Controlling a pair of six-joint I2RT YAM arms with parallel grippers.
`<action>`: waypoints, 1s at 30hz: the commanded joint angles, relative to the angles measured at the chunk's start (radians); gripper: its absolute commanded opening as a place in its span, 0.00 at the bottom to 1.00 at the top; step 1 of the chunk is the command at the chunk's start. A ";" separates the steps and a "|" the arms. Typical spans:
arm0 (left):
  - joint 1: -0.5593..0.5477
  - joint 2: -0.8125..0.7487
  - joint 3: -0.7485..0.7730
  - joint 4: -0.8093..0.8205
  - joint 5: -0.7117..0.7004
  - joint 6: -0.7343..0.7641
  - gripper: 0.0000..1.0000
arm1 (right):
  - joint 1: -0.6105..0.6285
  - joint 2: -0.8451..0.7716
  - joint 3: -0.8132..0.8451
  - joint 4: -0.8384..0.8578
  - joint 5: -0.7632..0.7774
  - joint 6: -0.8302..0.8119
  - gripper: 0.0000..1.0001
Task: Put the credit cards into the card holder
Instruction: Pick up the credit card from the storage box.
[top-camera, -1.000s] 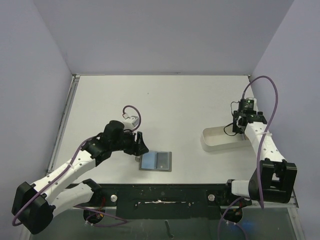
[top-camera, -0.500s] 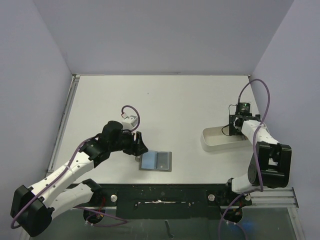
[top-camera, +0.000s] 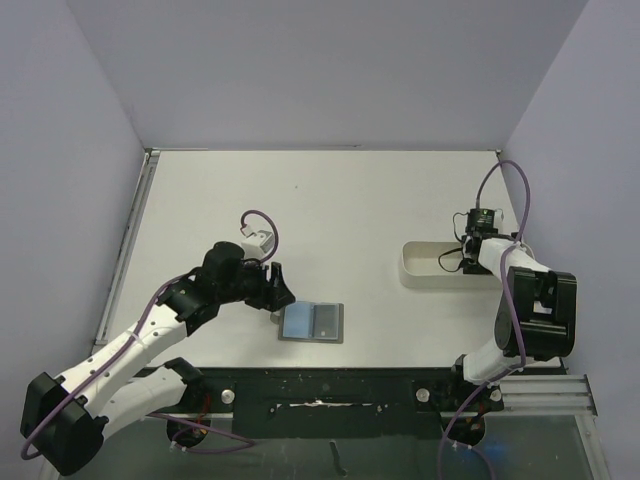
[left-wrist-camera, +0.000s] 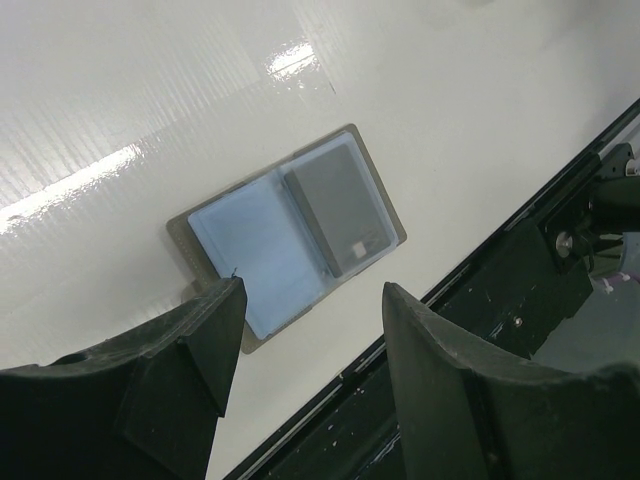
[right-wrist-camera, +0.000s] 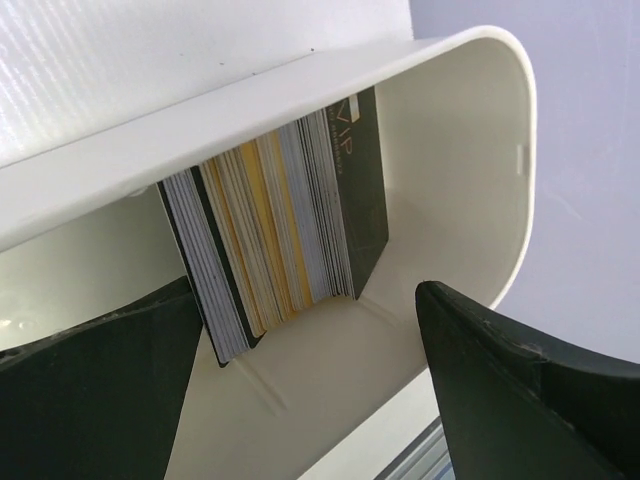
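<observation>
The white table (top-camera: 350, 205) filled the middle of the top view. At its right side lay the white oblong plastic tray (top-camera: 410, 275). The right gripper (top-camera: 472, 256) hung at the tray's right end, jaws apart and nothing between them. In the lower middle the grey-olive folding card holder (top-camera: 312, 322) lay open, pale blue lining upward, with one dark grey card (left-wrist-camera: 338, 208) already in its right half. The left gripper (left-wrist-camera: 305, 300) hovered at its left edge, jaws also apart and empty. The remaining credit cards (right-wrist-camera: 270, 230) stood on edge as a tight stack inside the tray, in the middle of the right wrist view. In my judgement, the fingers should close on one outer card only and lift it straight, so that its neighbours do not follow.
</observation>
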 joint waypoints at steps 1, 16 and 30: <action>0.003 -0.024 0.048 0.012 -0.014 0.014 0.55 | -0.009 -0.039 0.040 0.026 0.116 -0.015 0.85; 0.006 -0.035 0.048 0.013 -0.017 0.012 0.55 | -0.068 -0.076 0.055 0.038 0.115 -0.045 0.59; 0.006 -0.032 0.047 0.013 -0.017 0.012 0.55 | -0.101 -0.045 0.084 0.045 0.064 -0.054 0.30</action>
